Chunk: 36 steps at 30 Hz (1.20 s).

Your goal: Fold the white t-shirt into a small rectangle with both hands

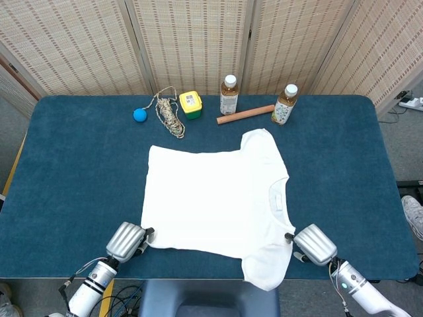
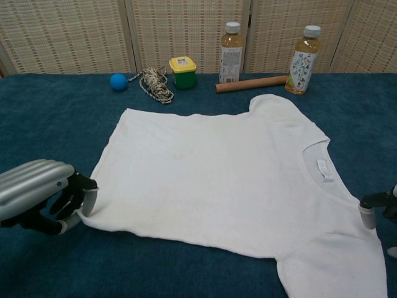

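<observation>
shirt: t-shirt [image 1: 215, 205] flat on desk [image 1: 79, 172] — no fold yet
left robot hand [image 1: 127, 240]: fingers at hem corner, grip unclear
right robot hand [image 1: 313, 244]: at near sleeve — cannot tell
left: all folds

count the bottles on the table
2. One bottle stands at the table's far edge beside the yellow tub; the other bottle stands right of the wooden roller. None looks hidden.

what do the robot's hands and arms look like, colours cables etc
Both the left hand and the right hand have rounded, ribbed silver-grey metallic backs with black fingers. Each sits on a white and silver cylindrical forearm. Thin cables run beside the left wrist, and a small green light glows on the right forearm.
</observation>
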Tool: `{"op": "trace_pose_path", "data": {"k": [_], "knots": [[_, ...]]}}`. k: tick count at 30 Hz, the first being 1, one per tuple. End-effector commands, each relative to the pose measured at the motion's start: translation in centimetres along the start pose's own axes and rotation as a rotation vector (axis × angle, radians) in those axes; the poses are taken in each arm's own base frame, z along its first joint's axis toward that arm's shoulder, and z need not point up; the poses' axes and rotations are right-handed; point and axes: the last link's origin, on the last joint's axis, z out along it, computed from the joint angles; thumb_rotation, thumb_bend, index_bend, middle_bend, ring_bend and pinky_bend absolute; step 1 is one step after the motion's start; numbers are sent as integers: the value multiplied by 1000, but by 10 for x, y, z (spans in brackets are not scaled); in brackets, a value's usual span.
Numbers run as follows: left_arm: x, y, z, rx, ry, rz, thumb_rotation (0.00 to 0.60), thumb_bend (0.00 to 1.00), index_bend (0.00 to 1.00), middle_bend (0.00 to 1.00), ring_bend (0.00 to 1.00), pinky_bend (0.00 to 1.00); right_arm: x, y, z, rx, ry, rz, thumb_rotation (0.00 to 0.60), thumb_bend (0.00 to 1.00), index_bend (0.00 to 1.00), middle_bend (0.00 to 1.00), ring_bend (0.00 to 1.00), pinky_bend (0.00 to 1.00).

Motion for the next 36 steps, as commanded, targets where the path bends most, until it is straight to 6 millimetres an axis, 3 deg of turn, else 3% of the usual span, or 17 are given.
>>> {"op": "trace_pose_path", "data": {"k": [1, 15, 36], "knots": [[0, 0, 0, 2, 0, -2, 600, 546, 615, 807, 747, 968, -1, 0, 3, 3, -5, 0, 600, 211, 486, 893, 928, 1000], [-3, -3, 0, 10, -5, -7, 600, 545, 614, 807, 747, 968, -4, -4, 11, 21, -30, -4, 600, 216, 486, 892, 928, 1000], [2, -8, -2, 31, 10, -52, 600, 546, 614, 807, 747, 968, 3, -9, 20, 25, 11, 30, 600, 473, 596, 919, 938, 1000]]}}
